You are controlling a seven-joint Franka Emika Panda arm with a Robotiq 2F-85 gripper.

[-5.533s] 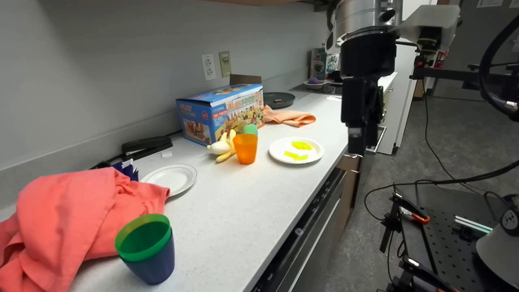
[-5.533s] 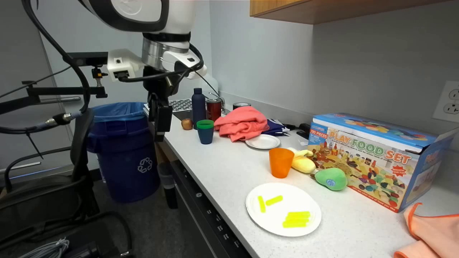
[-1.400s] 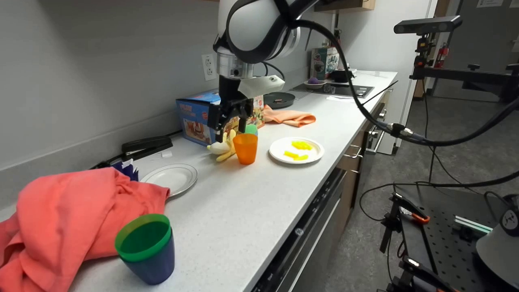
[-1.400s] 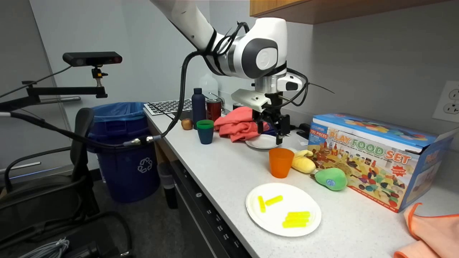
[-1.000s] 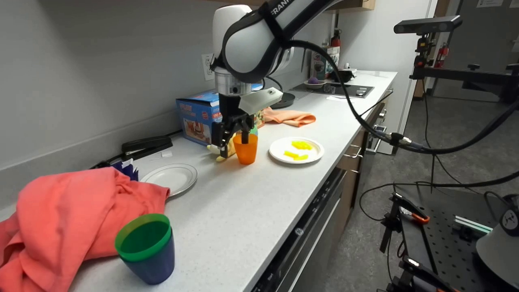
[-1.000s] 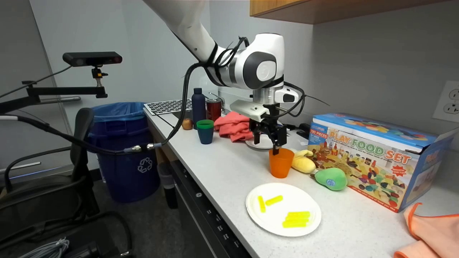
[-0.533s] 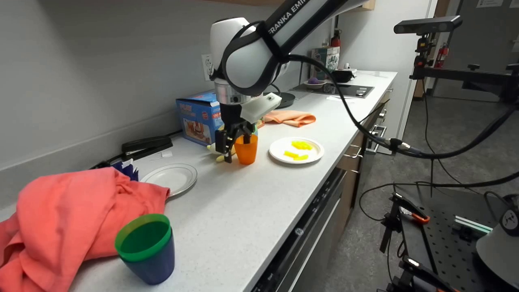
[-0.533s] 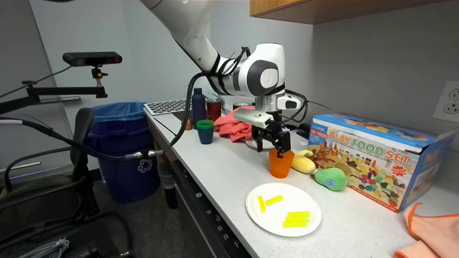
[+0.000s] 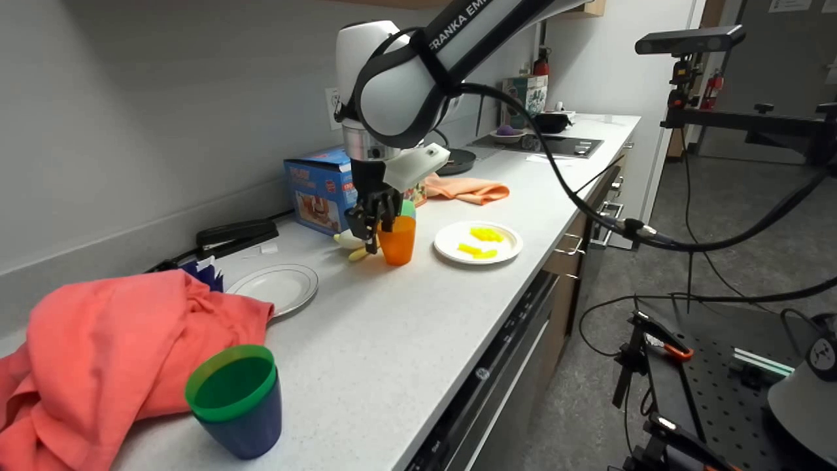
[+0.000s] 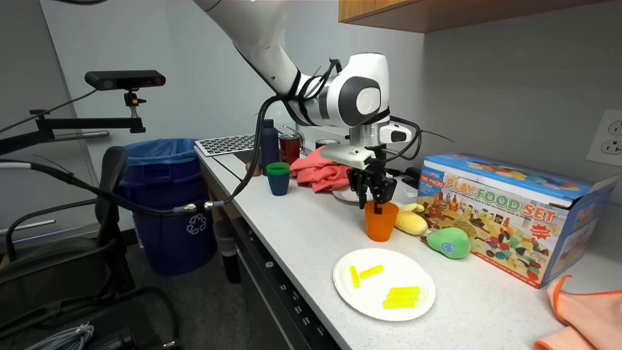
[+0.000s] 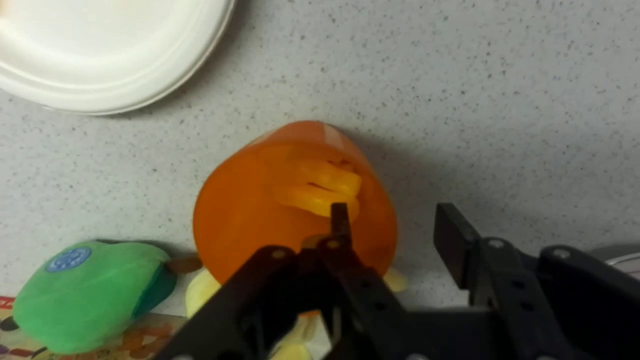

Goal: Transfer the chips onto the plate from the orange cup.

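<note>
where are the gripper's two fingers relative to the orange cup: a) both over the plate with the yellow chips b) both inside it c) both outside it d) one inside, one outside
d: the wrist view shows the open gripper straddling the wall of the orange cup, with one finger reaching inside and the other finger outside, apart from the cup.

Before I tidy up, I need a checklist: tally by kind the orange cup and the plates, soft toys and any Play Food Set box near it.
Plates: 2 (chip plate, grey-ringed plate)
Soft toys: 2 (green toy, banana toy)
Play Food Set box: 1
Orange cup: 1
Total: 6
</note>
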